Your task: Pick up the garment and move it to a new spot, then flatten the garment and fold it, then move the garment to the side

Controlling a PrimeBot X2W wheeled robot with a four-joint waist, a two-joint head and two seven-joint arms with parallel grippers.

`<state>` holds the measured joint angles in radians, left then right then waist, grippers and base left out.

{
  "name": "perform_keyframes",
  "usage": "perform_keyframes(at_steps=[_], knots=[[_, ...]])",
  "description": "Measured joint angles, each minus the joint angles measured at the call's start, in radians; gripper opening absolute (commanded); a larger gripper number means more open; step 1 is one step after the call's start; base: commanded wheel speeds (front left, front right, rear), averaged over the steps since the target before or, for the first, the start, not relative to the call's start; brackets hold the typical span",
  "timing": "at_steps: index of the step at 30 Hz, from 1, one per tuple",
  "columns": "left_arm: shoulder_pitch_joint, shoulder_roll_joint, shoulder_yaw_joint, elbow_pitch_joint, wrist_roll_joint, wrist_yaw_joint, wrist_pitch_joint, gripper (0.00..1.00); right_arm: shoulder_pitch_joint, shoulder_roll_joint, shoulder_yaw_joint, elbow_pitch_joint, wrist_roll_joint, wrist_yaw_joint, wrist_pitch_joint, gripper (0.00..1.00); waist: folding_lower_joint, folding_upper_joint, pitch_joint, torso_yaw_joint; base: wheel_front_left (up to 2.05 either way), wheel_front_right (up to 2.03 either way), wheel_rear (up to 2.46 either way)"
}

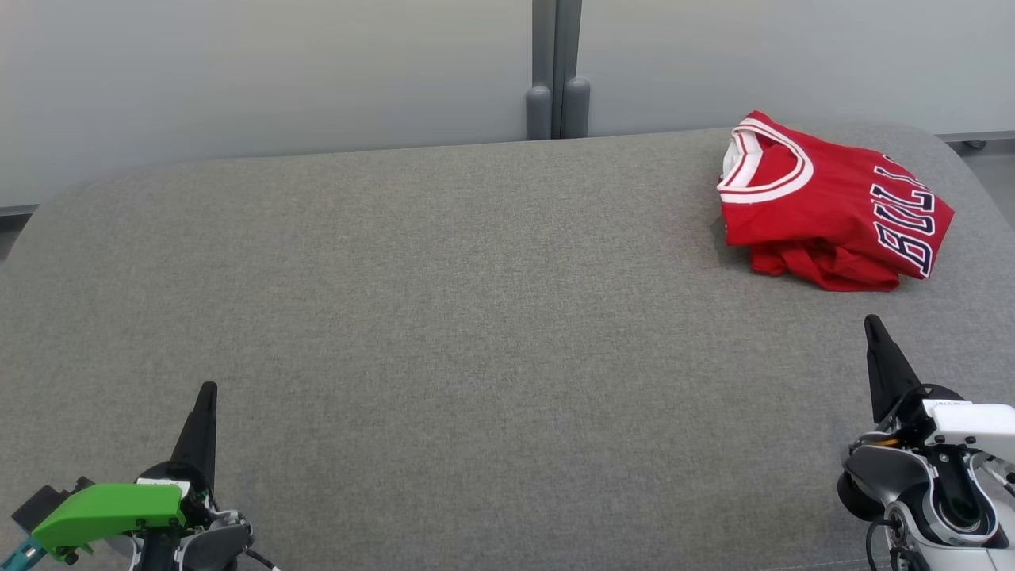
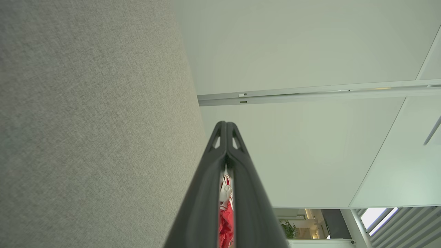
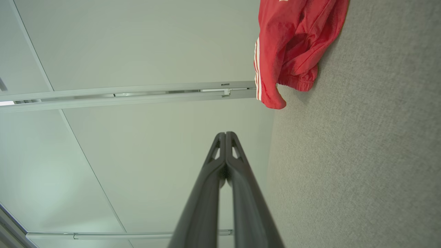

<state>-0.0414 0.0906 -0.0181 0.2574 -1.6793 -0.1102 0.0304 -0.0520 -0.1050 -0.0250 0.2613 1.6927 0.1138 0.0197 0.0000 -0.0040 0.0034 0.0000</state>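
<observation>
On the far right corner of the grey fabric surface (image 1: 476,317), as the head view frames it, lies the garment (image 1: 833,206): a red jersey with a white-and-red striped collar and white-edged dark lettering. It is folded into a compact, roughly rectangular bundle, collar toward the wall and lettered side toward the surface's right edge. A looser red fold pokes out beneath its near edge.

The left gripper (image 1: 208,388) stands at the lower left, well apart from the garment, behind a green wrist cover (image 1: 111,511). Its two dark fingers are pressed together into a single point and hold nothing. The right gripper (image 1: 872,319) stands at the lower right, near the garment's front edge but clear of it. Its fingers are likewise closed tip to tip and empty, and a white housing (image 1: 967,420) sits behind them.

The left wrist view shows that arm's fingertips meeting. A sliver of red and white cloth appears through the narrow slot lower down between the fingers, lying far beyond them rather than gripped. In the right wrist view the closed fingers point past the garment's hem, whose white stripes and gathered edge rest on the grey fabric.

Pale wall panels (image 1: 238,71) joined at a grey post (image 1: 555,71) back the scene.
</observation>
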Motion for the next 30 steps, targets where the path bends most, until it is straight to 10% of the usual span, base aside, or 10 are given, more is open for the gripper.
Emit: perform_keyframes(at_steps=[30], knots=[[-0.001,0.0,0.006,0.016,0.0,-0.009,0.005,0.0,-0.001,0.001,-0.002,0.009,0.0,0.0,0.001,0.0,0.0,0.0,0.0,0.0,0.0,0.0,0.0]])
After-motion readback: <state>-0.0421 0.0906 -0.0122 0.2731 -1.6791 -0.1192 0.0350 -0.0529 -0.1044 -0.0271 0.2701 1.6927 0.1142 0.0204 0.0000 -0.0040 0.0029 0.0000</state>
